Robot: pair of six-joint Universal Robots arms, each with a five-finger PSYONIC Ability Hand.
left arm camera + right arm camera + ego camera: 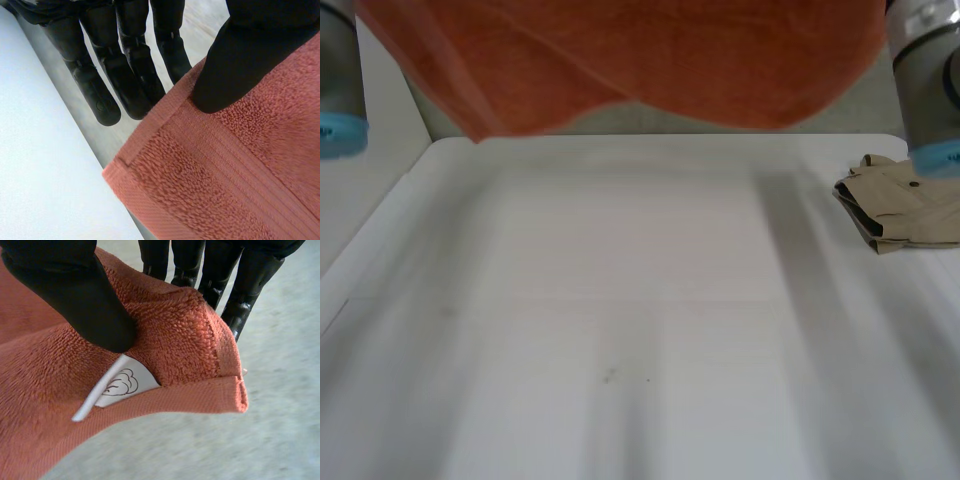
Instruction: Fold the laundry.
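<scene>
1. L hand: the thumb is clamped down on the orange towel, just in from a corner, w/ the straight fingers behind the cloth. That is a pinch, not a loose hand.
2. R hand: same thing near another corner. The thumb presses the towel by the white label, & the fingers are behind the cloth.
3. The towel hangs up in the air between the two arms, over the far side of the white table. Its low edge looks to be off the table.
4. I think the step now is to lay it flat. Bring both hands down at the same speed so the top edge is level.
5. Let the low edge touch first. Then draw the hands to the near side of the table so the cloth rolls out w/o bumps.
6. Pinch tight till it lies flat. The L grip is close to the edge & could slip.
7. Stay away from the folded tan clothes by the R arm, so you don't drag them.
</scene>
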